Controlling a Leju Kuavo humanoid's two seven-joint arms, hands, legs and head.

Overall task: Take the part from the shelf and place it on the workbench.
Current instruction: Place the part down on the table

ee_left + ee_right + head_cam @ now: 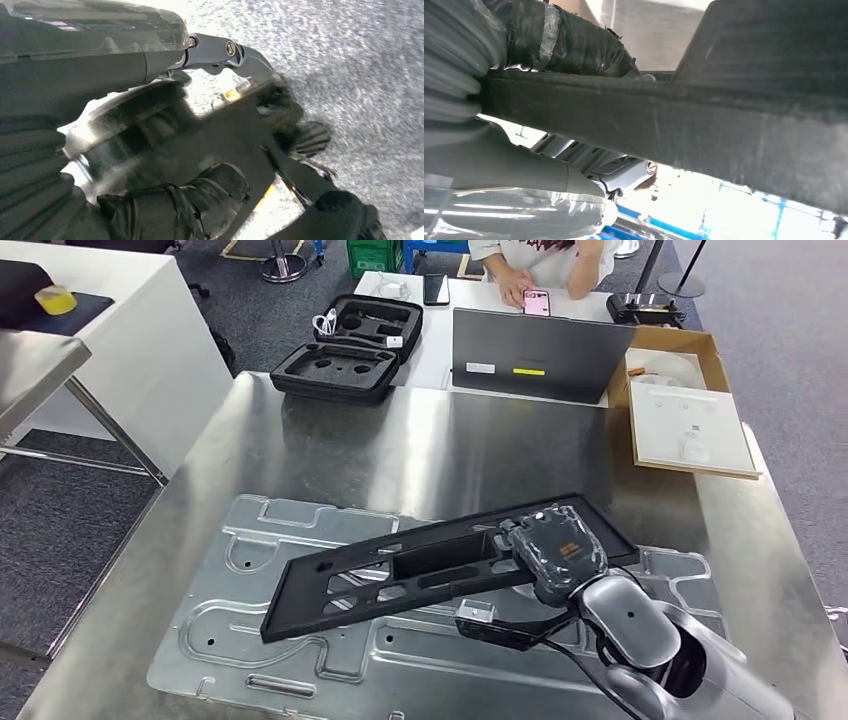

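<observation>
Head view: my right hand (pixel 555 550) grips the black part (pixel 420 565) over the stamped plate (pixel 300 640) on the workbench (pixel 420 440); beyond lie an open foam case (pixel 345 350) holding cables and a cardboard box (pixel 690 400) with white inserts. Left wrist view: I cannot tell how the left hand (pixel 165 205) is set. Right wrist view: dark fingers (pixel 574 45) clamp the part's edge.

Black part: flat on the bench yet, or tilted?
Tilted. The black part is gripped at its raised end by the right hand; its far-left corner dips to the stamped metal panel. Contact there: cannot tell.
</observation>
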